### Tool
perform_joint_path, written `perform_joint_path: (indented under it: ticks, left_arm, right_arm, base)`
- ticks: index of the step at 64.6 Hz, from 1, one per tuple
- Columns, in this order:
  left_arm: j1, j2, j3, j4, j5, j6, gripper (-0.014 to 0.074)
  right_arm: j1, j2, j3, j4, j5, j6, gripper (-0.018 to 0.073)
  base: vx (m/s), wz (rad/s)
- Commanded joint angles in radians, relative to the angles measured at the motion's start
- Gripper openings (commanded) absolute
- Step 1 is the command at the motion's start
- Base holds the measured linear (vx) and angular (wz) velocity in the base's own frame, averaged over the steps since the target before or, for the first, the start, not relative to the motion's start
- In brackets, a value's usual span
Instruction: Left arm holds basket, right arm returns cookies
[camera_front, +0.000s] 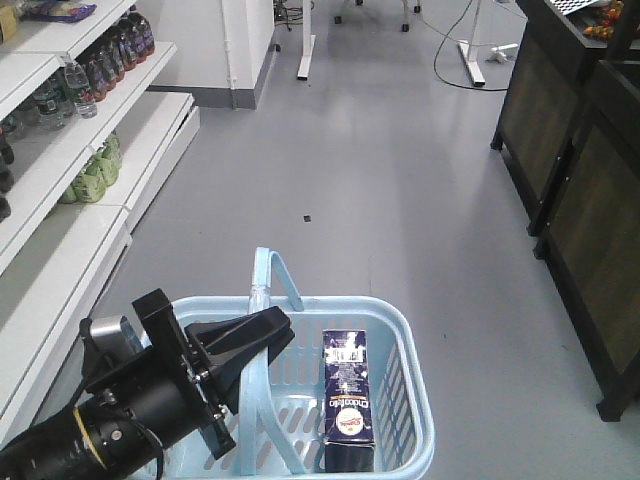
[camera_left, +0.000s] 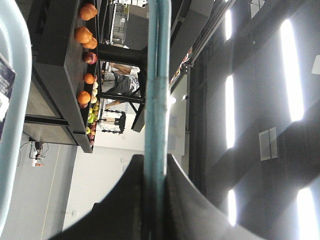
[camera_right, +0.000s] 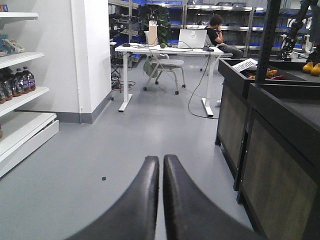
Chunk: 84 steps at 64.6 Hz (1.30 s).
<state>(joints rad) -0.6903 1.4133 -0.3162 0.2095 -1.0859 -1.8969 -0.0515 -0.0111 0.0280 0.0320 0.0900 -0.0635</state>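
Note:
The light blue basket (camera_front: 415, 370) hangs low in the front view, one swing handle (camera_front: 272, 275) raised. My left gripper (camera_front: 276, 326) reaches in from the lower left and is shut on that handle. In the left wrist view the handle bar (camera_left: 157, 90) runs up between the black fingers (camera_left: 185, 200), which press on both its sides, and the basket rim (camera_left: 12, 100) curves at the left. The dark navy cookies box (camera_front: 347, 398) lies inside the basket on its right side, barcode label up. My right gripper (camera_right: 161, 159) is shut on nothing, over bare grey floor, and is out of the front view.
White shelves with bottles (camera_front: 95, 70) and green packs (camera_front: 95, 170) line the left. Black wooden stands (camera_front: 580, 190) run along the right, carrying fruit (camera_left: 83, 35). A white desk (camera_right: 167, 50) with a seated person (camera_right: 220, 32) is far ahead. Grey floor (camera_front: 380, 180) lies between.

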Motion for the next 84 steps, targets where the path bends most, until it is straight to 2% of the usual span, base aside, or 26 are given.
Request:
perform_joint_path:
  ticks: [1,42,84]
  left_arm:
    - [-0.007,-0.032,-0.027,-0.019,-0.287,0.000,0.0000]
    - [-0.007,-0.032,-0.027,-0.019,-0.287,0.000,0.0000]
    - [-0.007,-0.032,-0.027,-0.019,-0.287,0.000,0.0000]
  right_arm:
    - [-0.008,-0.012,0.019,0.000,-0.072,-0.006,-0.0010]
    - [-0.008,-0.012,0.019,0.000,-0.072,-0.006,-0.0010]
    - [-0.008,-0.012,0.019,0.000,-0.072,-0.006,-0.0010]
  base:
    - [0.04,-0.05]
    - [0.10,-0.05]
    - [0.24,-0.01]
